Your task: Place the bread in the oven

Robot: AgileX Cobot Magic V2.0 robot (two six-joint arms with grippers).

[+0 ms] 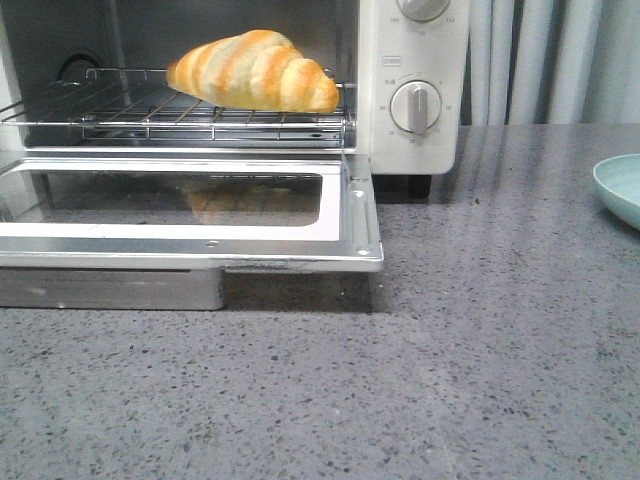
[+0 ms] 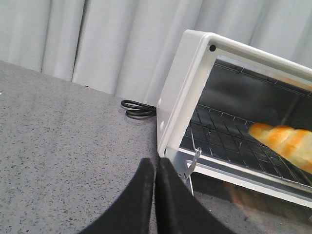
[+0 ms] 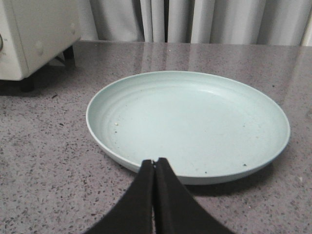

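The bread [image 1: 255,71] lies on the wire rack [image 1: 120,112] inside the TOSHIBA toaster oven [image 1: 415,90], toward the knob side of the cavity. Its long axis runs roughly across the oven mouth, slightly slanted, with one tapered end pointing toward the control panel. It rests fully on the rack bars and does not overhang the front edge in the front view.

The glass-windowed door [image 1: 345,215] is dropped flat and open, projecting forward over the bench [image 1: 450,380]. The placement step appears complete; what seems to remain is closing the door.

Left hand [image 2: 155,195]: fingers pressed together, holding nothing. It sits just outside the oven's left front corner, beside the door hinge [image 2: 195,161]. From this hand the bread [image 2: 287,141] lies across and deeper into the cavity, on the far side of the rack.

Right hand [image 3: 155,195]: fingers pressed together, holding nothing. It hovers at the near rim of a pale green plate [image 3: 187,122], which is bare. The oven's right side wall [image 3: 34,34] stands well apart from it.

Governing relation: the door's free edge faces forward, and the left hand is the nearer of the two to the door. Judgement: a lift of the door from beneath its front edge would fall to the left arm; the right arm would need to travel across the bench first.
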